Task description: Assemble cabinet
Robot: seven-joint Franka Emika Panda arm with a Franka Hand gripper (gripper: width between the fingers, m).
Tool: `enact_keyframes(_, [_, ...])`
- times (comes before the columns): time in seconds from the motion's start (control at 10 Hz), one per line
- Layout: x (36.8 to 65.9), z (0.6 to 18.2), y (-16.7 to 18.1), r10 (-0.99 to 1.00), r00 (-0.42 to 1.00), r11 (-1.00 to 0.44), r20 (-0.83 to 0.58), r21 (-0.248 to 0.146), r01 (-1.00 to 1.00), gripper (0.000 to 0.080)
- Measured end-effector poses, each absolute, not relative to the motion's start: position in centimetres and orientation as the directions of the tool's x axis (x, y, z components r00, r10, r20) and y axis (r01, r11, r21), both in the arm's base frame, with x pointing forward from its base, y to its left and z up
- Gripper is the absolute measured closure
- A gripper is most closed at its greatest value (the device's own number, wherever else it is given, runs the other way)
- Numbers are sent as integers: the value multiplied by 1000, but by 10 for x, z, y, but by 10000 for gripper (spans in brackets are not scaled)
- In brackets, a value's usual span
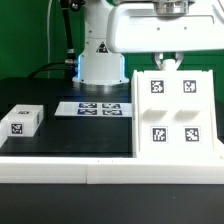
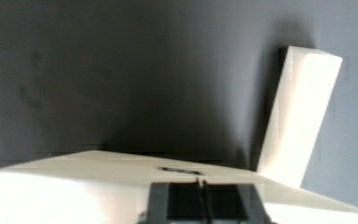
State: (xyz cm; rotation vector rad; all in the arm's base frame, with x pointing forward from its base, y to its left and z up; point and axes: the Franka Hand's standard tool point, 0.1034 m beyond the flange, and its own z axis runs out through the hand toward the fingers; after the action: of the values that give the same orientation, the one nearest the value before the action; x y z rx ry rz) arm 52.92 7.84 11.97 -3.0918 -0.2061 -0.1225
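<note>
The cabinet (image 1: 172,110) fills the right of the exterior view, tagged face toward the camera, its lower edge near the front of the table (image 1: 60,140). The gripper (image 1: 166,62) sits at the cabinet's upper edge, in the upper right of the frame; it is clenched on nothing. The wrist view shows a narrow panel (image 2: 300,110) standing slightly tilted. A hold on so thin an edge could slip, and the cabinet might tip or slide forward.
</note>
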Motion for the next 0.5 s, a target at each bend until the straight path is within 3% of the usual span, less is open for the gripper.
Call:
enact_keyframes(0.3, [529,120,78,131,988,-990,82,-35,134,797])
enact_keyframes(0.5, [538,130,76,130,989,-990,65,-39,132,797])
